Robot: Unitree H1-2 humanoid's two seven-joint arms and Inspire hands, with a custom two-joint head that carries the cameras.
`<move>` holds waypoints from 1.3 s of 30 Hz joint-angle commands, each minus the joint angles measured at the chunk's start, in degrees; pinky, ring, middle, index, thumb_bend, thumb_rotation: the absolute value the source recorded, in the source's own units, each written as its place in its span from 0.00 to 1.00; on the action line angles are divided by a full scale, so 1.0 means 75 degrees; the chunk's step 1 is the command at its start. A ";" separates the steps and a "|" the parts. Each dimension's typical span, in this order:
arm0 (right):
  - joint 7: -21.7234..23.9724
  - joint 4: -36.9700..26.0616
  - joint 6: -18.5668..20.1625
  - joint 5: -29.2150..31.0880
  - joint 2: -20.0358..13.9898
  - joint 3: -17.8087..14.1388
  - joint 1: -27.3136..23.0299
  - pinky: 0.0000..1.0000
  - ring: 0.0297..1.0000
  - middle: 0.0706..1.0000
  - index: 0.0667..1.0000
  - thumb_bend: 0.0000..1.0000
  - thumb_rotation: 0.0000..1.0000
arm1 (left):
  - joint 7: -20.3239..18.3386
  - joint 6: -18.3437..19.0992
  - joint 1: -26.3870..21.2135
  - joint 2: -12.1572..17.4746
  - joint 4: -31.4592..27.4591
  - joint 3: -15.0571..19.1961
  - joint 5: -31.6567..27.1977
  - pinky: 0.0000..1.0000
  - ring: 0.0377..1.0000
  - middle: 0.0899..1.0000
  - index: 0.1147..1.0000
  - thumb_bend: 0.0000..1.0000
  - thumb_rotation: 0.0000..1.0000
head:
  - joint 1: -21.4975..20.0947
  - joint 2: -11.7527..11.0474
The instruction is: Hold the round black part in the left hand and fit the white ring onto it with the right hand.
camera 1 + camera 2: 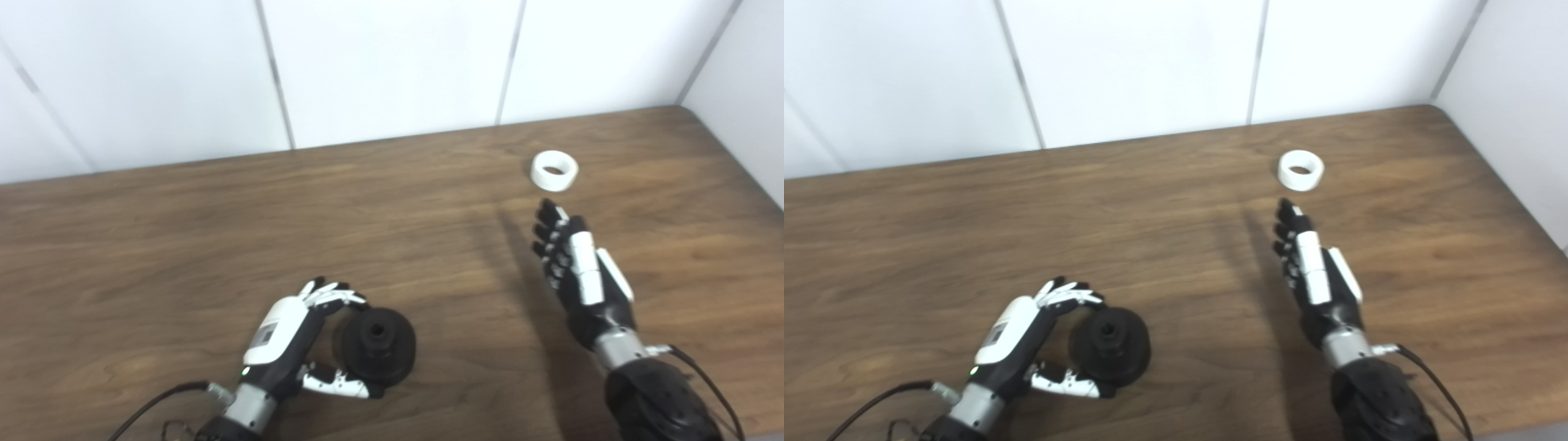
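The round black part (378, 346) rests on the wooden table (184, 245) near the front, a raised hub at its centre. My left hand (300, 343) curls around its left side, fingers above and thumb below the rim, gripping it. The white ring (554, 170) lies flat at the back right of the table. My right hand (572, 266) hovers just in front of the ring, fingers stretched toward it, open and holding nothing, a short gap short of the ring.
White wall panels (392, 67) rise behind the table's far edge. A side wall (744, 92) closes the right end. Cables (704, 380) trail from both wrists toward the front edge.
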 commanded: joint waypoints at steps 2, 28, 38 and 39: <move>0.0038 0.0003 -0.0554 -0.0226 0.0368 0.0113 0.0032 1.00 1.00 1.00 0.99 0.61 1.00 | -0.0098 0.0070 0.0094 0.0251 0.0171 0.0060 0.0195 1.00 0.88 0.77 0.42 0.52 0.05 | -0.0159 -0.0225; -0.0077 0.0689 -0.1287 -0.0726 0.0464 0.0363 0.0128 1.00 1.00 0.98 0.95 0.64 1.00 | 0.0464 -0.0697 0.0048 0.0228 0.0975 0.0173 0.0269 1.00 0.85 0.75 0.41 0.52 0.05 | -0.0768 -0.1231; -0.0124 -0.0019 -0.1078 -0.1124 0.0077 0.0117 -0.0151 0.93 0.97 0.96 0.91 0.62 0.69 | 0.0555 -0.0699 0.0076 0.0173 0.0989 0.0144 0.0410 1.00 0.85 0.75 0.42 0.52 0.05 | -0.0831 -0.1117; -0.0170 -0.0204 -0.0949 -0.1558 -0.0093 0.0091 -0.0273 0.92 0.97 0.95 0.90 0.64 0.66 | 0.0543 -0.0705 0.0074 0.0168 0.0999 0.0137 0.0381 1.00 0.85 0.75 0.41 0.52 0.05 | -0.0858 -0.1106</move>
